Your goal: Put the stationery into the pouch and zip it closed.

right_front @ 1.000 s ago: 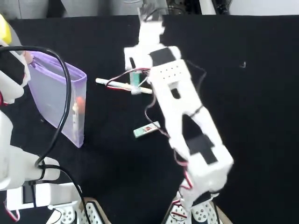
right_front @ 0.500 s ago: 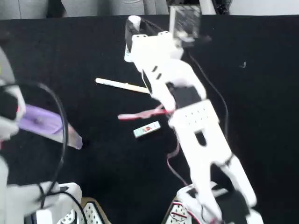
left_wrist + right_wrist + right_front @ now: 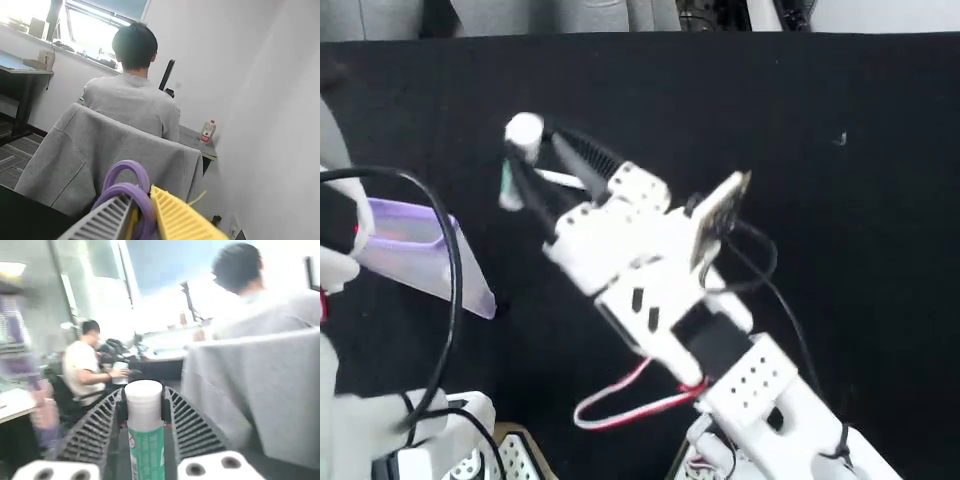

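My right gripper (image 3: 527,152) is shut on a glue stick (image 3: 507,183) with a white cap and green body, held above the table left of centre. In the right wrist view the glue stick (image 3: 144,440) stands between the ribbed fingers (image 3: 95,427). At the left edge the purple pouch (image 3: 415,250) hangs tilted, with my left gripper (image 3: 348,232) shut on its purple loop handles. The left wrist view shows the pouch's loop handles pinched between the grey and yellow jaws. A white pen (image 3: 562,178) lies behind the right gripper, partly hidden.
The black tabletop (image 3: 840,200) is open on the right and at the back. A black cable (image 3: 445,300) loops down the left arm in front of the pouch. Red and white wires (image 3: 630,400) hang below the right arm.
The right arm swung from the back middle toward the left with the glue stick lifted. It now covers the small green-and-white item. The pouch stays tipped, mouth toward the back left.
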You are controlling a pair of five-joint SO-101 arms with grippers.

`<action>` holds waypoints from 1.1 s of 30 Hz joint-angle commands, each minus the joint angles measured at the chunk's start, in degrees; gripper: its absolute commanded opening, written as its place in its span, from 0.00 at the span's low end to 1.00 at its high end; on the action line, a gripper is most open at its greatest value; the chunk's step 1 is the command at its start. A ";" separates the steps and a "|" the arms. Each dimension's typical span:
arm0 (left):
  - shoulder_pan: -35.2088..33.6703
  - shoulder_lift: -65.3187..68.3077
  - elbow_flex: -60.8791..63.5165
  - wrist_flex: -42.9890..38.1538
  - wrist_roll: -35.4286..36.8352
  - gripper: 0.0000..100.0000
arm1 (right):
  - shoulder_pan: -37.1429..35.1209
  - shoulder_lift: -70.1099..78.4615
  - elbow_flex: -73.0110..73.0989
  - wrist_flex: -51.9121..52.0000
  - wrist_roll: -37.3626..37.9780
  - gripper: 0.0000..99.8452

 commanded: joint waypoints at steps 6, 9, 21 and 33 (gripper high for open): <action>9.54 2.46 0.66 0.09 0.62 0.03 | -7.03 -3.47 0.40 -8.35 3.08 0.01; 9.89 2.46 0.66 0.09 0.62 0.03 | -7.12 -3.47 0.22 -11.60 2.99 0.01; 10.24 2.46 0.22 0.00 3.52 0.03 | -8.88 -3.21 1.89 -12.84 -1.05 0.01; 10.33 2.37 -3.21 0.09 4.75 0.03 | -8.53 1.98 2.86 -18.46 -0.97 0.01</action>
